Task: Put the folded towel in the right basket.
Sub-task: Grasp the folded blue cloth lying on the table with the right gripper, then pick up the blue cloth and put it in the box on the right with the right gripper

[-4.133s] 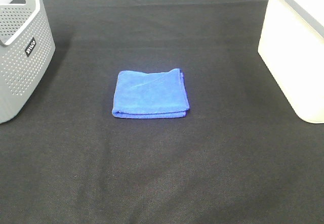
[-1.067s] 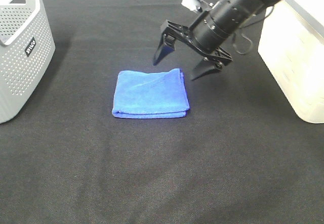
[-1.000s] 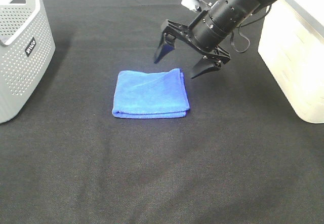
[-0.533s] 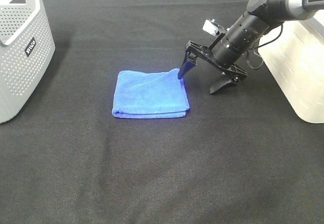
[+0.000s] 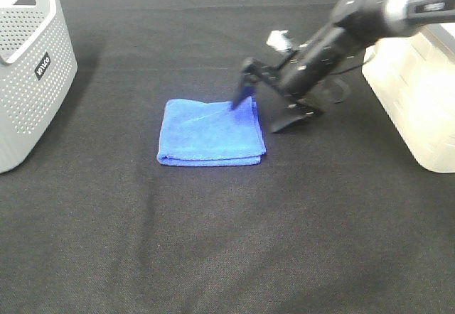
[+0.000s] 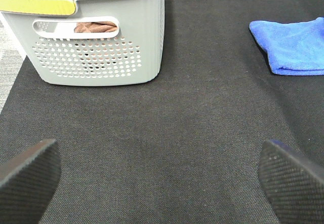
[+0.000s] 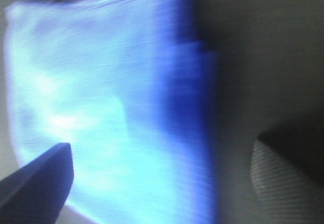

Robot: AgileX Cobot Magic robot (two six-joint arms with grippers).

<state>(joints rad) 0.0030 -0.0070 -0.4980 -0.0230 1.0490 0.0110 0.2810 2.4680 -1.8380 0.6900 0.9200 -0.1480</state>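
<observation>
Right gripper (image 5: 256, 115): spread wide and holding nothing, low at the towel's right-hand edge. One finger comes down on the far right corner of the towel and the other stands on the bare cloth just beside it.
Why it stands so: with the jaws astride the edge, closing them would likely pinch the stacked layers together, so the fold should stay intact in the lift.
Right wrist view: the right gripper (image 7: 162, 178) shows one pad over blue fabric and the other over dark cloth, with the towel's edge between them. The picture is blurred, so I cannot tell whether the pads touch.
Left gripper (image 6: 159, 183): parted and empty, high over the table cloth (image 5: 213, 243) near the grey basket (image 6: 96, 46), well apart from the towel. It appears to be kept out of the way.
Folded towel (image 5: 210, 133): bright blue, soft pile, a neat flat square in the middle of the table. The folded layers show along its near edge and its far right corner looks slightly uneven.
Right basket (image 5: 412, 94): white and solid-walled, at the right side of the table, well apart from the towel. It sits on the working arm's own side, so the carry looks short.
Progress: the grasp is not yet made and the towel lies flat on the cloth.
</observation>
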